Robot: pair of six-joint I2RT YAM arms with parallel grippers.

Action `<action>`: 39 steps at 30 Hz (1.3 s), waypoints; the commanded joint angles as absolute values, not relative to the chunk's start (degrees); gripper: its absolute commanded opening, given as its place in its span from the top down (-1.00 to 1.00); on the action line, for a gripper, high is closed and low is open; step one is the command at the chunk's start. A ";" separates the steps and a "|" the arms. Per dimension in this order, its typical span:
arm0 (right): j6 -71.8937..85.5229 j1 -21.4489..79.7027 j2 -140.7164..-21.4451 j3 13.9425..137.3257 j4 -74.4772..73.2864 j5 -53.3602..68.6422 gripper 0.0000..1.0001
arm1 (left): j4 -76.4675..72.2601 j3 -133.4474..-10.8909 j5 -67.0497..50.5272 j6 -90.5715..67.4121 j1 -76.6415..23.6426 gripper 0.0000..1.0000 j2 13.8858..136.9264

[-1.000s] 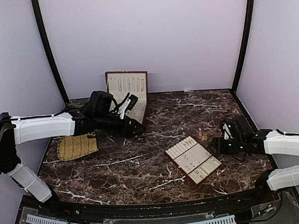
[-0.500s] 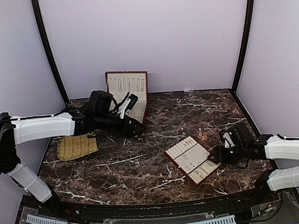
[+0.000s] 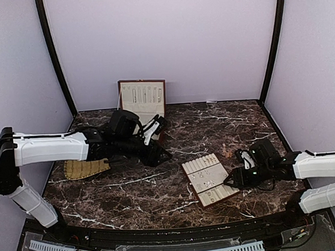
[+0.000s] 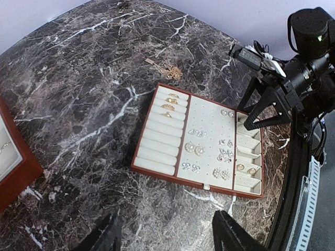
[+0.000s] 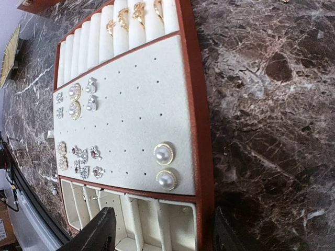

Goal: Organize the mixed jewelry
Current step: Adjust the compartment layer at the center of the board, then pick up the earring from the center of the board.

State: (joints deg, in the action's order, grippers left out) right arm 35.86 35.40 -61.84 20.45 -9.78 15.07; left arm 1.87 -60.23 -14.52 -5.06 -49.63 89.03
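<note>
Tray [image 5: 194, 104]: several pearl studs [image 5: 163, 153], 4 gold rings [image 4: 168, 107]; L fingers [image 4: 230, 236], R fingers [image 5: 99, 232] spread.

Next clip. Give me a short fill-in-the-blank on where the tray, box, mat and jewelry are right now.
1. Of the tray's three sections, the pearl studs sit in the ____ one.
2. The box at the table's far edge stands with its lid ____.
3. The gripper nearest the tray belongs to the ____ arm.
4. The woven mat lies partly under the ____ arm.
Missing words: middle, open, right, left.
</note>
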 commanded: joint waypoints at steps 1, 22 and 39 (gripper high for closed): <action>35.38 35.95 -61.07 22.43 -7.87 10.69 -0.30 | 1.35 -56.31 -10.83 -5.97 -53.69 -0.22 89.17; 27.86 51.07 -62.67 31.97 -5.05 6.51 -0.02 | -11.52 -45.44 -3.56 -18.89 -68.39 0.09 93.58; 37.88 68.36 -93.10 51.66 -11.24 -4.62 0.42 | -18.14 -36.66 4.30 -30.16 -64.63 0.09 86.65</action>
